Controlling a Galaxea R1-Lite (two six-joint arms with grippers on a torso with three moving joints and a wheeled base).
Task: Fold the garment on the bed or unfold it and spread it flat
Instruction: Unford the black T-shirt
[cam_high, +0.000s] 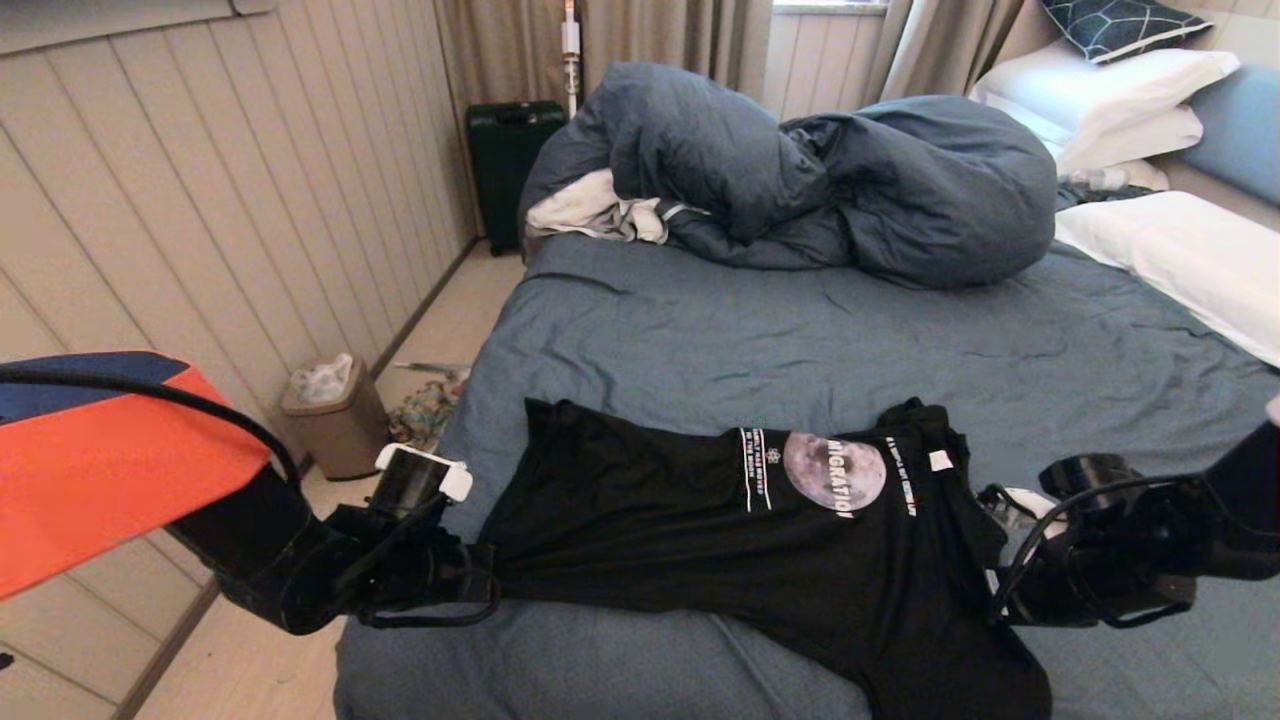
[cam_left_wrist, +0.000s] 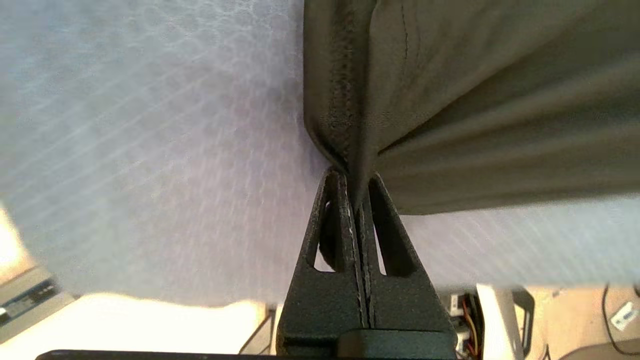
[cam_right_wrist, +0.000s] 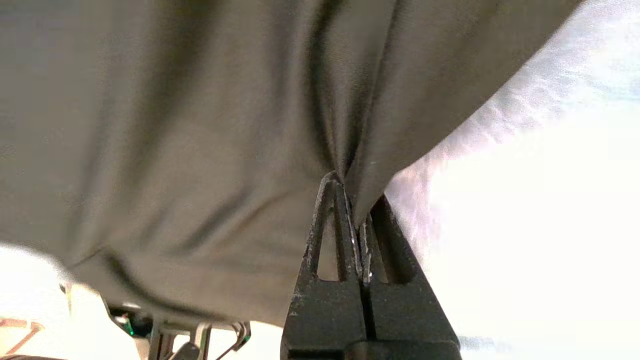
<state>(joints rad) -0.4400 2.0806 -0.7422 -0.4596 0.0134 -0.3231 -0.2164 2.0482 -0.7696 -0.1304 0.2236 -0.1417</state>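
1. Both wrist cams are basically nose-to-fabric: left gripper (cam_left_wrist: 357, 197) has its jaws pressed together on a bunched bit of the garment (cam_high: 760, 540), and right gripper (cam_right_wrist: 356, 200) is likewise clamped on a pinch of the black cloth.
2. From the head view, the T-shirt lies stretched across the near edge of the bed (cam_high: 800, 330), hem end toward the left gripper (cam_high: 480, 575), collar end toward the right gripper (cam_high: 1000, 590), moon print facing up.
3. Biggest risk imo: each pinch looks small. Pull the arms apart too hard and one corner could slip out, leaving the shirt to slump.
4. Part of it hangs off the near mattress edge. Lose a grip there and it might slide toward the floor.
5. Lift unevenly and the fabric could twist or fold over the print, so you'd get a crooked fold.
6. Duvet (cam_high: 800, 170) sits well apart at the far side, so snagging that seems unlikely.
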